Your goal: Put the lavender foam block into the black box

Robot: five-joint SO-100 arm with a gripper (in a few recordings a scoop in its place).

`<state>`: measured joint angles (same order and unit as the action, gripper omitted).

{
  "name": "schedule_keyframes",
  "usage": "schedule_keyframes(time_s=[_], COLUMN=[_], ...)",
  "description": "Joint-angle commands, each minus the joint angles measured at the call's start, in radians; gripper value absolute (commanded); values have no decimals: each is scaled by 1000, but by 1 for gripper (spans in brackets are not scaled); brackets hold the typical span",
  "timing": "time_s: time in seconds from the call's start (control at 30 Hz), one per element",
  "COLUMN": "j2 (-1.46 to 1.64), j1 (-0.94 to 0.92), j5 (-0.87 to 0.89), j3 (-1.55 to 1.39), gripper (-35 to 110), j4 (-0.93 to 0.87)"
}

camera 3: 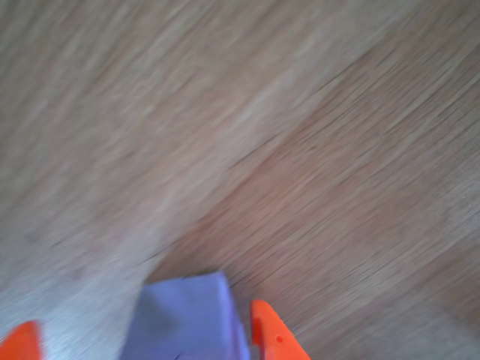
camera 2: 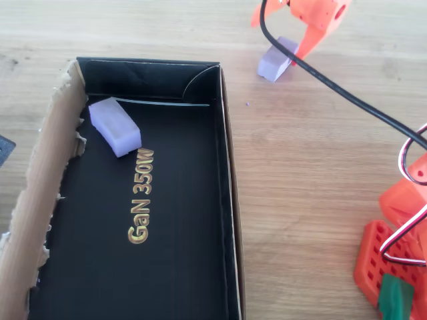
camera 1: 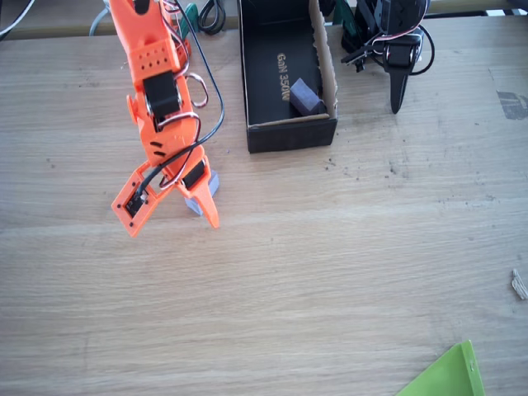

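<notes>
Lavender foam block [camera 3: 187, 319] between hand [camera 3: 146, 341] fingers.

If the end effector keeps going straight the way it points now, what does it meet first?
Most likely the bare wooden table: the orange end effector points steeply down with the small pale lavender foam block between its fingers, so the block would probably touch first. Depth is unclear.

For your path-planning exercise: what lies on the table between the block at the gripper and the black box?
Bare wood: in the overhead view nothing lies between the lavender foam block and the black box.
</notes>
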<state>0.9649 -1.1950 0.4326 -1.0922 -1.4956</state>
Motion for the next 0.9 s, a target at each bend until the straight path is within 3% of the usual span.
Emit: schedule_keyframes(time_s=[0.0, 0.1, 0.4, 0.87], j2=[18, 21, 60, 611], j1=[-2, -2, 8, 78], j5=[18, 46, 52, -54], j3=[17, 18, 20, 41], gripper=[14, 0, 0, 0], j4=[9, 8, -35, -405])
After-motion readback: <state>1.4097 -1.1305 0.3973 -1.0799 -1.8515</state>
